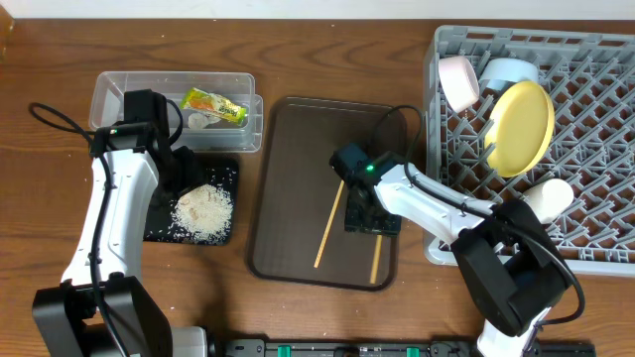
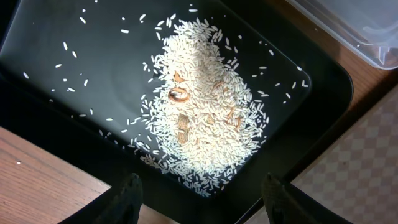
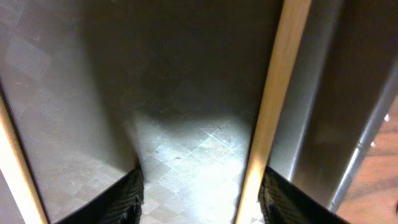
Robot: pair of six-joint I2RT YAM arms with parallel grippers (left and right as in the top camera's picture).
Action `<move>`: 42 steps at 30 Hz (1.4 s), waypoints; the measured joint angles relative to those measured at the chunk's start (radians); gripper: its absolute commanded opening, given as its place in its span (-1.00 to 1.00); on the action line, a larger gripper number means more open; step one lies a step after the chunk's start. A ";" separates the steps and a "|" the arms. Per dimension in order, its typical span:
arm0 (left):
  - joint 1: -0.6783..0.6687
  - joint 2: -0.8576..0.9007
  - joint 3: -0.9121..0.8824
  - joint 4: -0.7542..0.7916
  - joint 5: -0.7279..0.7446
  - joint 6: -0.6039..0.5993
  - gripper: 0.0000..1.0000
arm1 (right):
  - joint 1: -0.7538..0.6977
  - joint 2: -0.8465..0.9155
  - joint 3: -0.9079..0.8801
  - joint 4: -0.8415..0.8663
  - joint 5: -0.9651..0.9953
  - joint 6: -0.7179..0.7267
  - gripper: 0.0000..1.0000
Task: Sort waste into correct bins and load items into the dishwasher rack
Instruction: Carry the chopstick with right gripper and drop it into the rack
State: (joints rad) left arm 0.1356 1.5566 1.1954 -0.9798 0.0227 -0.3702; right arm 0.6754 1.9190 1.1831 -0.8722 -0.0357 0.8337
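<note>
The rice [image 1: 203,206] lies piled in the black tray [image 1: 164,230], also in the left wrist view [image 2: 205,106]. My left gripper [image 1: 187,174] [image 2: 200,183] is open and empty well above the tray. The clear tub [image 1: 109,91] holds the yellow-green wrapper [image 1: 213,104] and the white scrap [image 1: 201,121]. My right gripper [image 1: 369,218] [image 3: 200,180] is open low over the brown serving tray [image 1: 298,149]. One chopstick [image 3: 273,112] [image 1: 377,260] lies between its fingers, close to the right one. The other chopstick [image 1: 330,223] [image 3: 15,168] lies to the left.
The grey dishwasher rack [image 1: 595,149] at the right holds the pale pink bowl [image 1: 458,81], the light blue bowl [image 1: 508,71], the yellow plate [image 1: 523,127] on edge and the pale cup [image 1: 549,195]. Bare wood table [image 1: 317,59] surrounds the trays.
</note>
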 measured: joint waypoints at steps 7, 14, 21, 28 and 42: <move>0.000 0.000 0.000 0.000 0.000 0.000 0.29 | 0.000 -0.001 -0.002 -0.001 0.001 -0.005 -0.77; 0.000 0.000 0.000 0.000 0.000 0.000 0.30 | -0.002 -0.006 -0.005 0.002 0.009 -0.002 -0.99; 0.000 0.000 0.000 0.000 0.000 0.000 0.30 | -0.041 -0.033 -0.005 0.008 0.009 -0.062 -0.98; 0.000 0.000 0.000 0.000 0.000 0.000 0.29 | -0.149 -0.250 0.059 0.002 0.014 -0.260 -0.98; 0.000 0.000 0.000 0.000 0.000 0.000 0.29 | -0.489 -0.401 0.084 -0.101 0.034 -0.515 -0.98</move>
State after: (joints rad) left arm 0.1356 1.5566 1.1954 -0.9798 0.0227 -0.3702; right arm 0.1864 1.5177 1.2675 -0.9733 -0.0021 0.3187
